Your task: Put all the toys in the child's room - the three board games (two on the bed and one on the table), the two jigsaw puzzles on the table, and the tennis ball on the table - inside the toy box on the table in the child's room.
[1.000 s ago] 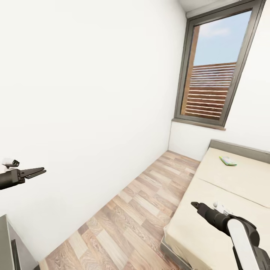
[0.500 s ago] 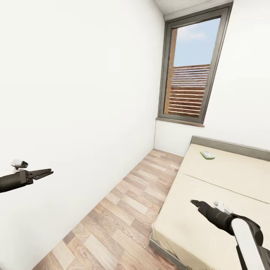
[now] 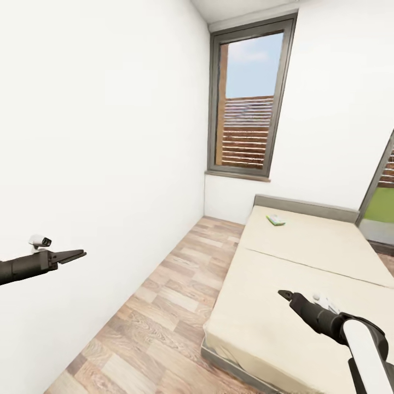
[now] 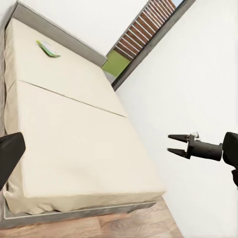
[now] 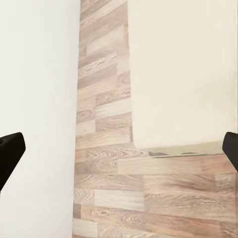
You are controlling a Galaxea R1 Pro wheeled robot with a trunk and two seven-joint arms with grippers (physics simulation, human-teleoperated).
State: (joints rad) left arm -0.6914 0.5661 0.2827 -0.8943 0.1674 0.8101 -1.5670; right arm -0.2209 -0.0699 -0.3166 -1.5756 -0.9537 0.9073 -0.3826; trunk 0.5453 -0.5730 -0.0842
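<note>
The room is bright and evenly lit, apparently by daylight from the window (image 3: 247, 98). The white walls (image 3: 109, 137) look washed out, almost shadeless. Shadows are faint, only a thin dark line under the bed (image 3: 284, 284). Vertical lines lean toward the edges; renders stay sharp.

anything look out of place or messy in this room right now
Only one thing: a small green-edged board game lies flat and askew on the bare bed, near its far end by the window. Nothing is spilled or damaged.

Bare floor strip (image 3: 164, 306) open between wall (image 3: 98, 164) and bed (image 3: 295, 273).
</note>
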